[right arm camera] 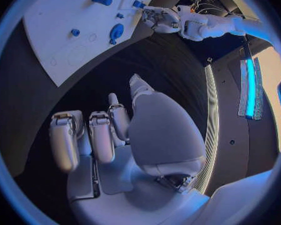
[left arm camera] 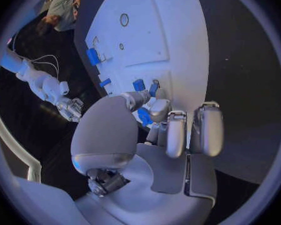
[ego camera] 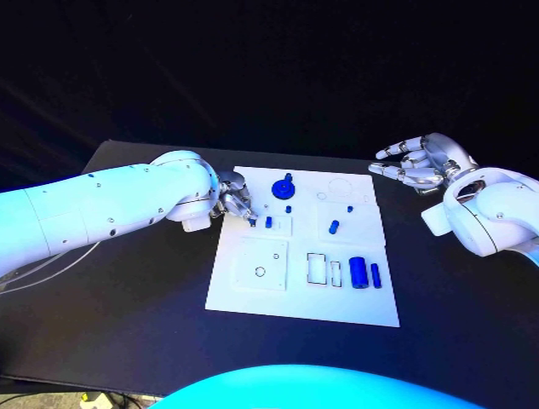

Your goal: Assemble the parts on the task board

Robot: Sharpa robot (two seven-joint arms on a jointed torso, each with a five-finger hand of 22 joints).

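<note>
Task board: I see the white task board (ego camera: 304,294) in the middle of the black table (ego camera: 122,290), with its shallow cut-outs and small blue parts scattered across it.
Left hand: my left hand (ego camera: 235,203) sits at the board's far left edge. In the left wrist view its fingertips (left arm camera: 154,111) close on a small blue part (left arm camera: 144,117); the head view shows a bit of that part at the fingers.
Right hand: my right hand (ego camera: 419,162) hovers off the board's far right corner, fingers curled but apart, holding nothing; the right wrist view shows dark table beneath it.
Round blue part: a knob-like piece (ego camera: 283,182) stands at the far side of the board, just right of my left hand.
Cylinders: a thick one (ego camera: 358,272) and a slimmer one (ego camera: 375,274) lie side by side near the right edge.
Small pegs: one (ego camera: 333,227) lies mid-board.
</note>
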